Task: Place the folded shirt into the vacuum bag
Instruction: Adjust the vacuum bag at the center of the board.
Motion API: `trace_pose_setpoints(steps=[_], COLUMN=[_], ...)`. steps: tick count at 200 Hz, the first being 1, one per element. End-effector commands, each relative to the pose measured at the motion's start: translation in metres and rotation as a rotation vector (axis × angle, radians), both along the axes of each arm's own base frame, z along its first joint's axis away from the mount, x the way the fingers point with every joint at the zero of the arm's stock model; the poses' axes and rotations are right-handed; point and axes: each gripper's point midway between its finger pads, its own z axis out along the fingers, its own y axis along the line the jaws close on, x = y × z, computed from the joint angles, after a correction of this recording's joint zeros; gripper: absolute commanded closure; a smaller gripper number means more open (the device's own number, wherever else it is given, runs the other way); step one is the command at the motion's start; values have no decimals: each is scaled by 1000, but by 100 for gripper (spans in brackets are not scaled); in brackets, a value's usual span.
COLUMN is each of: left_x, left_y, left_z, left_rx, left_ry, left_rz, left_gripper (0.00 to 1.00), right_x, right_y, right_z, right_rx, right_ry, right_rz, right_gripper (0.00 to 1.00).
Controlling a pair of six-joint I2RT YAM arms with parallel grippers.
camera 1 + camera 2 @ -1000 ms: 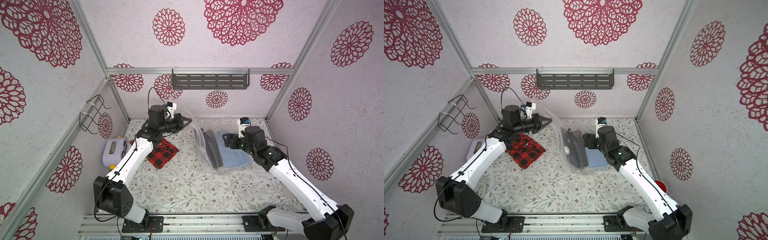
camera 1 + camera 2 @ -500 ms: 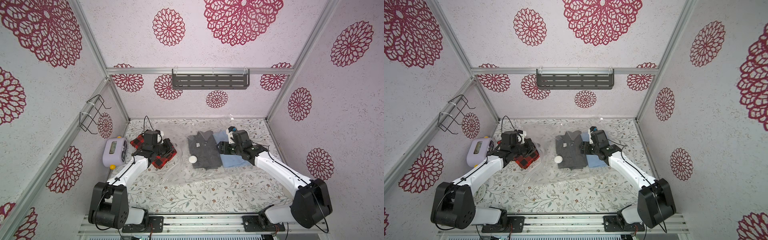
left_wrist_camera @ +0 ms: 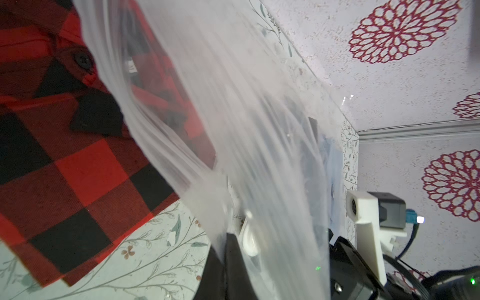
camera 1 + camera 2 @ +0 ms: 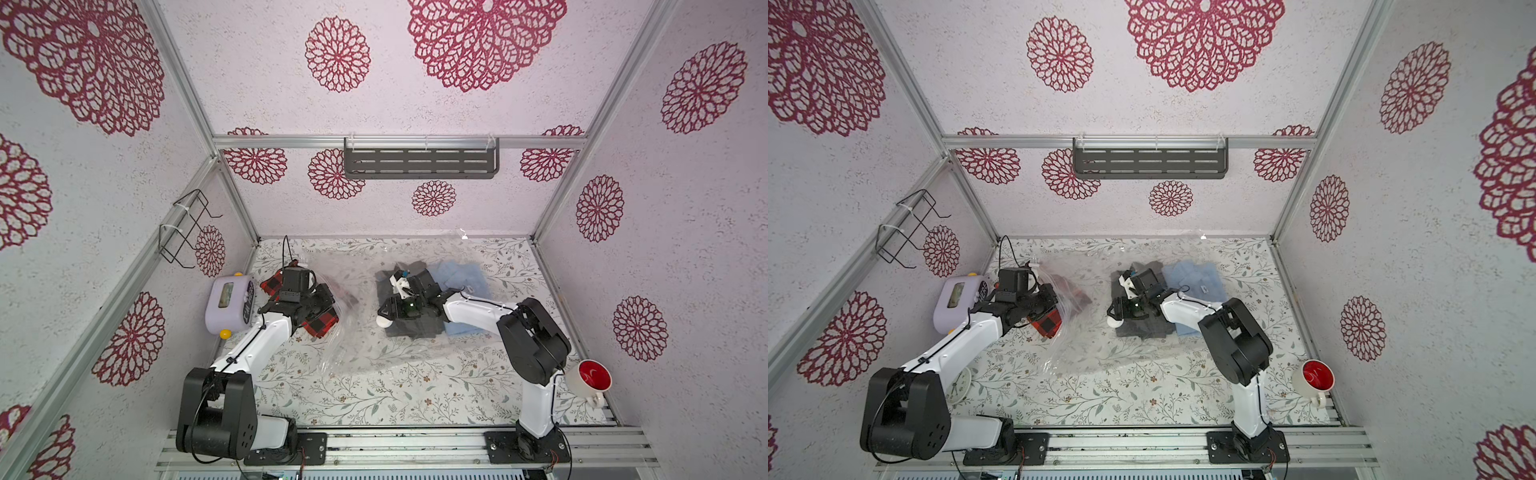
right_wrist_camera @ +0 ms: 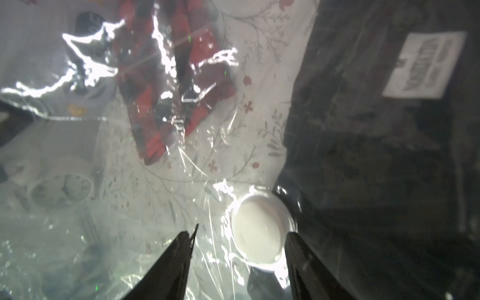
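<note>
- Across the table's [image 4: 374, 399] middle: the vacuum bag [image 4: 353, 345], clear and creased, spread flat. Its far edge comes close to the table's back edge.
- Valve cap [image 4: 383, 321]: round, white, on the bag's face at the dark grey shirt's [image 4: 415, 328] left edge. That shirt shows through the plastic; whether it lies in the bag or under it cannot be told.
- Pale blue shirt [image 4: 461, 274]: touching the grey one, on the side nearer the right edge.
- Red plaid shirt [image 3: 78, 168]: folded, near the left edge, partly veiled by the bag's edge.
- Open room: the front half of the table is bare cloth between the two arm bases; there is also a strip along the right edge.
- Obstacles at the edges: lilac appliance [image 4: 230, 303] on the left edge, mug [image 4: 590, 376] at the front right corner, white clock [image 4: 961, 384] front left.
- Left gripper [image 4: 328, 301]: arm slanting up from the front left base, low over the plaid shirt, jaws pinched on the bag's plastic.
- Right gripper [image 5: 241, 231]: elbow folded high by the right edge, forearm level, fingers apart with the cap between them, gripping nothing.
</note>
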Motion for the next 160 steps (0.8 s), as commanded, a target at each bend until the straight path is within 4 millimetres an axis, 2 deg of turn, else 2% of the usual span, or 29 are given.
trace_pose_setpoints(steps=[1, 18, 32, 50, 67, 101, 160], left_x=[-1, 0, 0, 2, 5, 11, 25], left_y=[10, 14, 17, 16, 9, -19, -103], left_z=[-14, -17, -21, -28, -34, -42, -45], left_rx=[58, 81, 101, 99, 79, 47, -22], left_ry=[36, 44, 57, 70, 81, 89, 77], left_rz=[16, 23, 28, 25, 4, -76, -244], left_gripper=[100, 100, 100, 100, 100, 100, 100], right_x=[19, 26, 33, 39, 44, 50, 56], right_y=[33, 41, 39, 31, 17, -29, -122], right_z=[37, 17, -5, -31, -48, -60, -60], right_rx=[123, 106, 56, -22, -101, -271, -435], right_ry=[-41, -7, 14, 35, 40, 15, -15], right_rz=[24, 19, -3, -33, -68, -150, -267], right_gripper=[40, 40, 40, 40, 42, 42, 42])
